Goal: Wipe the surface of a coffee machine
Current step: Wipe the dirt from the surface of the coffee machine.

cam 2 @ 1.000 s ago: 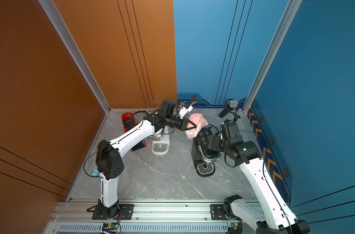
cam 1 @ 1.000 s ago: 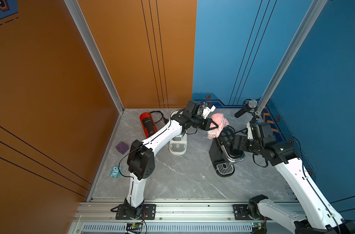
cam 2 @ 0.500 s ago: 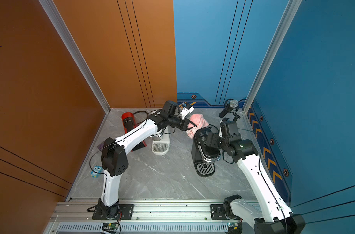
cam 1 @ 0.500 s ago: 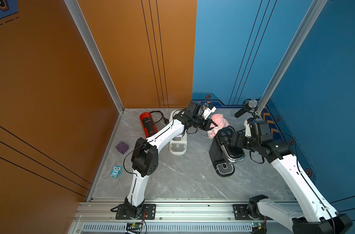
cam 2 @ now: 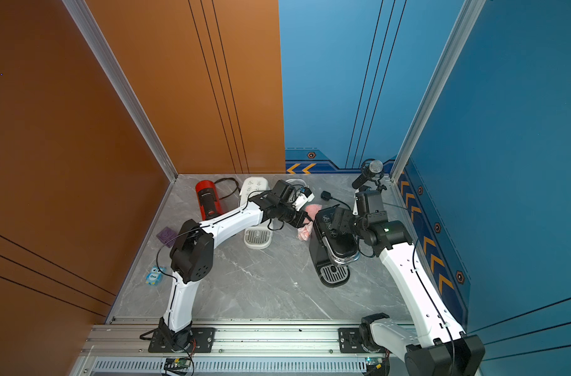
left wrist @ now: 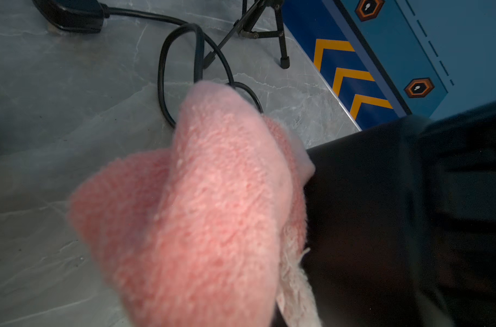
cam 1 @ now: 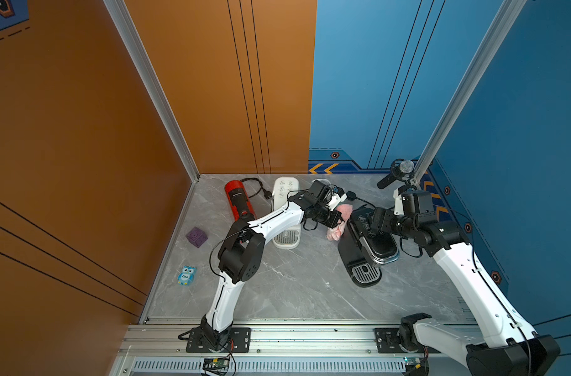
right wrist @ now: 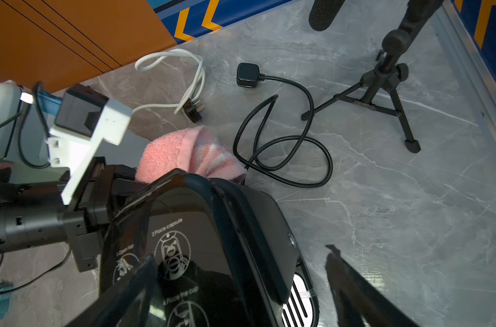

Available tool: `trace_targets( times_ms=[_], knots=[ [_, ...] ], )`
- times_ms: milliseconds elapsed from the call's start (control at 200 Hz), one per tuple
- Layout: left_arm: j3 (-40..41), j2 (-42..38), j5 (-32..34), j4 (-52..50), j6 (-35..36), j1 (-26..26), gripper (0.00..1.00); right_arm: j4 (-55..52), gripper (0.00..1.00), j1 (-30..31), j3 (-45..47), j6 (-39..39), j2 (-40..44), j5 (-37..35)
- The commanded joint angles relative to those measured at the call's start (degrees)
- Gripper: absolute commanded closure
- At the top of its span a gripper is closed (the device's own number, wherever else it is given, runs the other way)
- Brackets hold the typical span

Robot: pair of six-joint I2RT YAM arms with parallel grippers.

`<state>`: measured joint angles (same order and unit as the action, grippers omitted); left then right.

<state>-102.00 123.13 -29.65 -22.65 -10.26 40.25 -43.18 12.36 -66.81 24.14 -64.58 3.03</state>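
One coiled black cable (left wrist: 160, 73) — just beside the pink cloth (left wrist: 213, 198).

Front of table (cam 1: 294, 293) open; black cable (right wrist: 247, 75) & mic tripod (right wrist: 382, 76) crowd rear behind coffee machine (cam 1: 380, 245).

cloth (cam 1: 335, 231) left of coffee machine (cam 1: 380, 242), seemingly touching — microphone (cam 1: 391, 178) behind.

Marble top (cam 1: 294, 293): blk coffee machine (cam 1: 355, 257), block (cam 1: 196, 237).
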Motion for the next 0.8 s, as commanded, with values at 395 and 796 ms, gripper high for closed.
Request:
trace_targets(
  times_ms=[395, 796],
  knots=[
    [-1.79, -1.04, 1.48, -4.13, -2.71, 1.52, 1.00, -2.94, 0.06, -0.27, 2.88, -0.34, 1.94, 2.42],
    [-11.01, -7.77, -9.33, -4.11, -3.07, -0.01, 1.00, -3.49, 0.05, -2.78, 6.15, 2.51, 8.49, 1.63]
  ],
)
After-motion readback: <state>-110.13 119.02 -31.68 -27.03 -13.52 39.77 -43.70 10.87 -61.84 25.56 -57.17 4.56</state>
